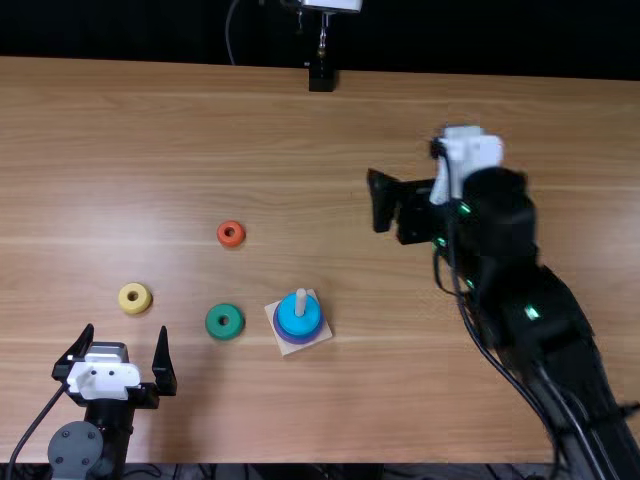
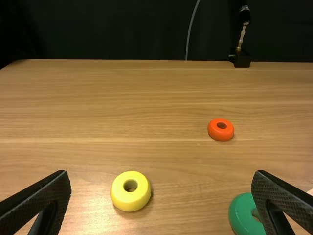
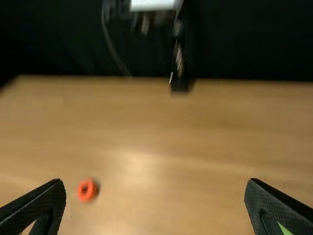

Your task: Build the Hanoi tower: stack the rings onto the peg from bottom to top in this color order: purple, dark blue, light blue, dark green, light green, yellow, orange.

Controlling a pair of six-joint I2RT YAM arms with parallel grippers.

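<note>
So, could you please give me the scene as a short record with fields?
peg: upright, light blue ring topmost, purple ring lower
loose rings: dark green, yellow, orange
nearest loose ring to peg: dark green
left gripper: open, empty
right gripper: open, empty
next ring: dark green

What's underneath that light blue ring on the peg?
Beneath the light blue ring, a wider, darker violet-blue rim shows, then the pale square base. Whatever else lies directly under it is covered.
</note>
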